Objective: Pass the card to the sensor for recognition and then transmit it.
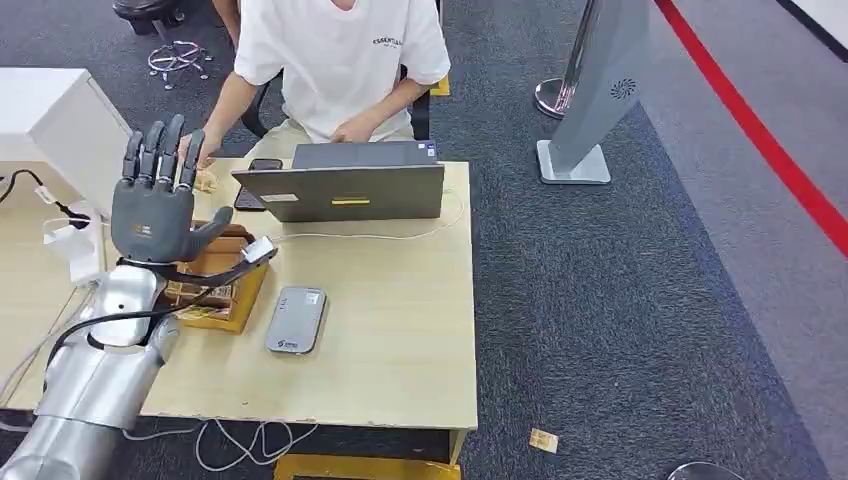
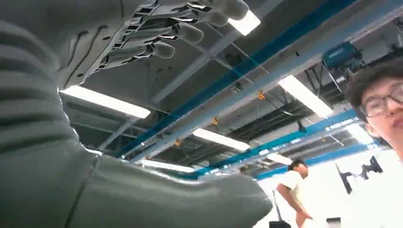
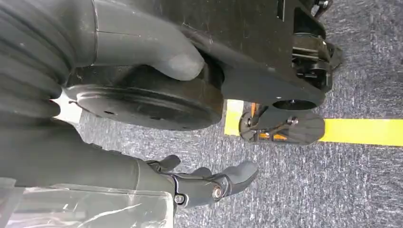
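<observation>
Both hands hold nothing. The left hand point(image 1: 152, 205) is raised with its back to the head camera, its fingers point(image 1: 160, 150) standing upright and spread apart and its thumb stretched out to the side. It hovers above the light wooden table point(image 1: 400, 330), beyond and to the left of the grey card reader point(image 1: 297, 320). The right hand point(image 3: 95, 161) hangs low over grey carpet, with its fingers loosely extended and apart from the thumb; a strip of yellow floor tape point(image 3: 361, 131) runs across the carpet past it. The reader lies flat on the table, its face up. Just to the left of the reader sits a shallow wooden tray point(image 1: 225, 305), partly hidden behind the left wrist. I cannot pick out a card from what lies in it, and neither hand shows one. Beyond the reader an open grey laptop point(image 1: 345, 190) stands with its back to the robot, and a thin white cable point(image 1: 370, 237) trails across the table between the two. A dark phone point(image 1: 262, 170) lies at the laptop's left corner. Beyond the laptop, a person in a white T-shirt point(image 1: 340, 60) sits at the far edge of the table. Well to the right of the reader, off the table, a grey kiosk stand point(image 1: 600, 90) rises from the carpet beside a red floor line point(image 1: 760, 140).
</observation>
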You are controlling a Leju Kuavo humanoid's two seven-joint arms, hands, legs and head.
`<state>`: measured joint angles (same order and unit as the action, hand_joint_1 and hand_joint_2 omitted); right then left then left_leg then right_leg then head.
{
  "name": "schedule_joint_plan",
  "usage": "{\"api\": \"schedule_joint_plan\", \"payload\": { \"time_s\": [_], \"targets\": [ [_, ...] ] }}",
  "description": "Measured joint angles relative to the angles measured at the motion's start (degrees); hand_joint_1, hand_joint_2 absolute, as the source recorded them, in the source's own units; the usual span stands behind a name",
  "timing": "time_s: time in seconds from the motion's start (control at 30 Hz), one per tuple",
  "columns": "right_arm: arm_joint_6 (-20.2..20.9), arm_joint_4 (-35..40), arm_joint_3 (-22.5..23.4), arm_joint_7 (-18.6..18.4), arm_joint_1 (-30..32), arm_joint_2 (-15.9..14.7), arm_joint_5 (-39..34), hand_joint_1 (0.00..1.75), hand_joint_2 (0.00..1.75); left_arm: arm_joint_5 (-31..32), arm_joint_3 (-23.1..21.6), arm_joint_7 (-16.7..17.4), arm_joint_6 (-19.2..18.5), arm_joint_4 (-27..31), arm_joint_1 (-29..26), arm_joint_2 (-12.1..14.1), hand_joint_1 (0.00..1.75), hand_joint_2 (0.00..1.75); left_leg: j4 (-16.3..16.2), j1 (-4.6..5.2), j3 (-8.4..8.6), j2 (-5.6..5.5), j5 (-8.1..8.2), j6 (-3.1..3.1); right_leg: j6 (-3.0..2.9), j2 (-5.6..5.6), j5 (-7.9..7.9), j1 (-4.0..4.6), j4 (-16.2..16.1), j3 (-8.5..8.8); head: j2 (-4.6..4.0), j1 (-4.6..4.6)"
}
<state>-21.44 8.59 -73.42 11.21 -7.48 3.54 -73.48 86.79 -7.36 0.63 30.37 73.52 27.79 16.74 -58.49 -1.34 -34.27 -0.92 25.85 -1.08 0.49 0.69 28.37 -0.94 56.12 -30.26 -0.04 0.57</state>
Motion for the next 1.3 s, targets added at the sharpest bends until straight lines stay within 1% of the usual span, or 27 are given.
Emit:
{"api": "schedule_joint_plan", "payload": {
  "time_s": [0.1, 0.2, 0.33, 0.37, 0.4, 0.57, 0.7, 0.83, 1.1, 1.3],
  "targets": [
    [0.0, 0.0, 0.04, 0.13, 0.24, 0.0, -1.4, 0.0, 1.75, 0.18, -2.19, 0.2, -4.91, 5.11, -4.5, -0.13, 0.0, 1.75, 0.0, 0.02, 0.0, 0.06, 0.06, -0.04, 0.0, 0.09, 0.0, -0.03, 0.0, -0.02, -0.02, 0.0],
    [0.0, -0.02, 0.39, 0.48, 0.5, 0.0, -3.06, 0.0, 1.75, 0.92, -5.95, 2.19, -7.99, 11.56, -10.64, -0.07, 0.0, 1.75, 0.0, 0.03, -0.01, 0.11, 0.13, -0.03, 0.01, 0.13, 0.02, -0.04, -0.03, -0.04, 0.0, 0.0],
    [0.0, -0.02, 0.79, 0.81, 0.66, 0.0, -3.94, 0.0, 1.75, 0.68, -9.35, 3.56, -9.62, 17.22, -16.14, 0.33, 0.0, 1.75, 0.0, 0.04, -0.02, 0.11, 0.16, -0.04, 0.05, 0.13, 0.06, -0.04, -0.05, -0.06, -0.02, 0.0],
    [0.0, -0.02, 0.81, 0.96, 0.67, 0.0, -4.04, 0.0, 1.75, -0.1, -9.9, 3.61, -10.67, 18.23, -16.88, 0.52, 0.0, 1.75, 0.0, 0.03, -0.02, 0.1, 0.16, -0.04, 0.05, 0.11, 0.06, -0.04, -0.05, -0.05, 0.0, -0.02],
    [0.0, -0.02, 0.89, 1.0, 0.67, 0.0, -4.35, 0.0, 1.75, -1.15, -10.14, 3.65, -11.64, 19.04, -17.66, 0.81, 0.0, 1.75, 0.0, 0.03, -0.01, 0.1, 0.15, -0.04, 0.05, 0.12, 0.06, -0.04, -0.04, -0.04, 0.0, -0.02],
    [0.0, -0.04, 1.51, 1.58, 0.96, 0.0, -5.53, 0.0, 1.75, -5.4, -10.49, 3.54, -13.8, 22.5, -22.83, 2.05, 0.0, 1.75, 0.01, 0.02, 0.0, 0.12, 0.15, -0.05, 0.05, 0.13, 0.06, -0.03, -0.03, -0.03, -0.02, 0.0],
    [0.0, -0.07, 1.84, 1.73, 1.03, 0.0, -5.84, 0.0, 1.75, -6.51, -10.43, 3.54, -14.2, 24.4, -26.7, 3.73, 0.0, 1.75, 0.01, 0.02, 0.0, 0.11, 0.15, -0.04, 0.05, 0.12, 0.07, -0.04, -0.03, -0.03, 0.0, 0.0],
    [0.0, -0.13, 1.92, 1.79, 1.03, 0.0, -5.99, 0.0, 1.75, -6.54, -10.34, 3.52, -14.2, 25.3, -28.65, 4.46, 0.0, 1.75, 0.01, 0.03, -0.02, 0.1, 0.15, -0.04, 0.05, 0.1, 0.07, -0.04, -0.03, -0.02, -0.02, 0.0],
    [0.0, -0.13, 2.03, 1.79, 1.04, 0.0, -5.99, 0.0, 1.75, -6.54, -10.3, 3.5, -14.2, 25.84, -29.7, 5.18, 0.0, 1.75, 0.01, 0.03, 0.0, 0.09, 0.14, -0.04, 0.05, 0.09, 0.06, -0.04, -0.03, 0.0, 0.0, 0.0],
    [0.0, -0.13, 2.03, 1.79, 1.03, 0.0, -5.99, 0.0, 1.75, -6.49, -10.1, 3.52, -14.0, 26.1, -29.97, 5.18, 0.0, 1.75, 0.01, 0.03, -0.01, 0.09, 0.15, -0.04, 0.05, 0.09, 0.07, -0.04, -0.03, 0.01, -0.02, 0.0]
  ]
}}
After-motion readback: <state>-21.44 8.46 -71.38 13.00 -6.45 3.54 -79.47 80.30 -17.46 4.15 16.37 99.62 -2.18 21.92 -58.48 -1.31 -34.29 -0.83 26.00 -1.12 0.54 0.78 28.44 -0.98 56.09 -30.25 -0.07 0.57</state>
